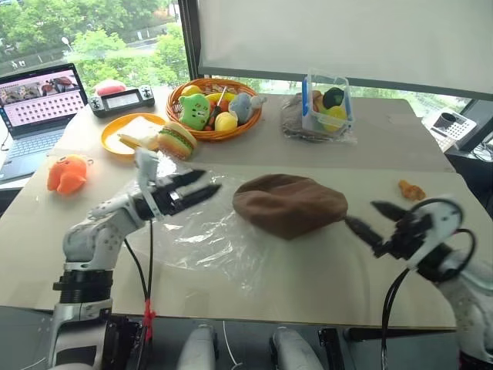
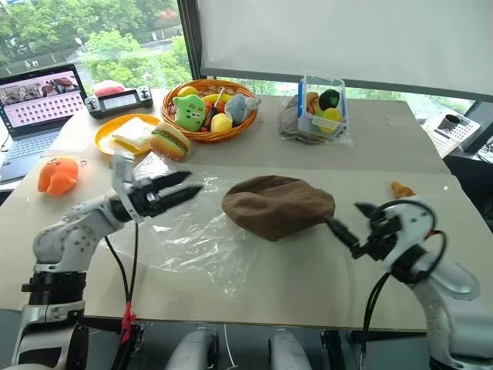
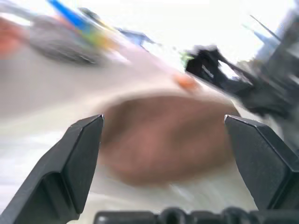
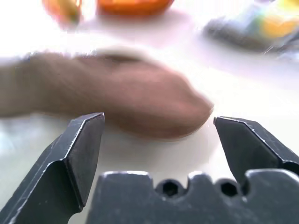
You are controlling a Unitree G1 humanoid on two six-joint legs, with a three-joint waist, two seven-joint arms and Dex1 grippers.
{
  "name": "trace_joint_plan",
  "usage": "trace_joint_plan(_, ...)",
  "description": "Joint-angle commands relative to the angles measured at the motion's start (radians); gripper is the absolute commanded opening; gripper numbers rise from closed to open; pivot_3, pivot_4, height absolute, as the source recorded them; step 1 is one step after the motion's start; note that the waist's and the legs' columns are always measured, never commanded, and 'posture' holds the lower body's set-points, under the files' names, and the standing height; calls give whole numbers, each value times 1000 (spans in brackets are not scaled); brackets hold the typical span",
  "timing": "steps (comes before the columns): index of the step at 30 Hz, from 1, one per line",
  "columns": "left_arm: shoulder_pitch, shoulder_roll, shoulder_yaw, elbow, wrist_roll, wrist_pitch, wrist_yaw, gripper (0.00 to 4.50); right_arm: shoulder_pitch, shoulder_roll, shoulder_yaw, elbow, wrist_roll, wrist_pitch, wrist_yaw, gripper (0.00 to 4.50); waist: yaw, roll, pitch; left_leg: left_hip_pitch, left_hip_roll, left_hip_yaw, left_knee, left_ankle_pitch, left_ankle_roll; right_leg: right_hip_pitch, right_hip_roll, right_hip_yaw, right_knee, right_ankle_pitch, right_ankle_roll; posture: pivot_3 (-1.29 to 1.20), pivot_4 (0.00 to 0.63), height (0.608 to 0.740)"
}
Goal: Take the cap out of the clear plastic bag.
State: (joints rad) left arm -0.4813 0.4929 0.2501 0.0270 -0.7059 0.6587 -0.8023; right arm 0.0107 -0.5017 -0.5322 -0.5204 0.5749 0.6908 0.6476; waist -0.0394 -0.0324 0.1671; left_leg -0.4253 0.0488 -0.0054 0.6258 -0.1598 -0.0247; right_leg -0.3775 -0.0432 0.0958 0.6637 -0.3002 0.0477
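Note:
The brown cap (image 1: 289, 204) lies flat and round on the table's middle. Left of it the clear plastic bag (image 1: 192, 235) is spread flat and crumpled, its right edge meeting the cap's left rim. I cannot tell whether they overlap. My left gripper (image 1: 209, 182) hovers open over the bag, pointing at the cap, nothing between its fingers. My right gripper (image 1: 360, 213) stands open just right of the cap, pointing at its right rim, and is empty. In the left wrist view the cap (image 3: 163, 140) sits ahead between the open fingers; the right wrist view shows the cap (image 4: 135, 100) likewise.
At the back stand a wicker basket (image 1: 202, 132) of plush toys, an orange plate (image 1: 115, 143), a toy burger (image 1: 177, 140) and a clear fruit box (image 1: 327, 108) on dark fabric. An orange plush (image 1: 68, 173) and a laptop (image 1: 35, 116) are at the left. A small orange bit (image 1: 410, 190) lies at the right.

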Motion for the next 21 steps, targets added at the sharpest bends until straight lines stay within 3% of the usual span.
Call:
trace_joint_plan(1, 0, -52, 92, 37, 65, -70, 233, 4422, -52, 42, -68, 14, 64, 3, -129, 4500, -1, 0, 0, 0, 0, 0, 0, 0, 0, 0, 0, 0, 0, 0, -1, 0, 150, 740)
trace_joint_plan(3, 2, -69, 115, 74, 111, -123, 307, 4422, -72, 59, -60, 29, 72, 2, -165, 4500, -4, 0, 0, 0, 0, 1, 0, 0, 0, 0, 0, 1, 0, 1, 0, 0, 150, 740)
trace_joint_plan(10, -5, -73, 170, 254, 302, -366, 559, 4422, -181, 122, 54, 224, -303, -250, -508, 4500, -1, 0, 0, -5, -1, 2, 0, 0, 0, -9, 0, 2, 1, 3, -4, 0, 150, 740)
trace_joint_plan(13, -12, -68, 141, 313, 377, -424, 603, 4422, -175, 152, 114, 266, -366, -301, -543, 4500, 7, 0, 0, -10, -1, 2, -1, 0, 0, -12, 0, 2, 1, 3, -5, 0, 150, 740)
trace_joint_plan(21, 5, -129, 135, 345, 387, -482, 625, 4422, -171, 180, 116, 348, -383, -373, -576, 4500, 21, 0, 0, -11, -2, 2, 1, 0, -1, -11, -1, 2, 0, 5, -3, 0, 150, 740)
